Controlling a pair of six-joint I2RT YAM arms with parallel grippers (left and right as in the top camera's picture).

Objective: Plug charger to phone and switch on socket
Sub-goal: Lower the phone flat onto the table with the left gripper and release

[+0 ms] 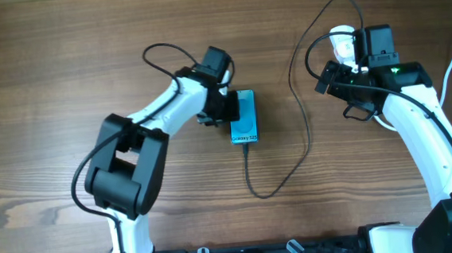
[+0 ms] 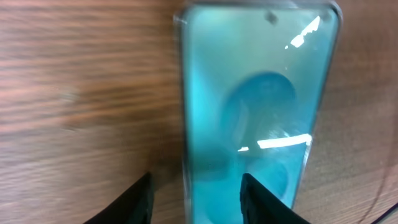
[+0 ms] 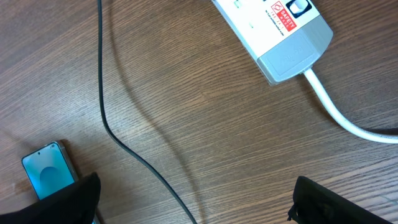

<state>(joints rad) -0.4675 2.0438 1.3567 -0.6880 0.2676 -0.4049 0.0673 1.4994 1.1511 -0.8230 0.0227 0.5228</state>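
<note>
Counting: one teal-screened phone (image 1: 244,119), one thin black charger (image 3: 101,62), one white socket (image 3: 280,37). Open and empty: left gripper (image 2: 196,186), right gripper (image 3: 196,186).

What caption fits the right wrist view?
Socket and its white cord above, charger crossing the table, phone lower left.

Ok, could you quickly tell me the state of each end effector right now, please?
Left end effector: open, holding nothing.
Right end effector: open, holding nothing.
</note>
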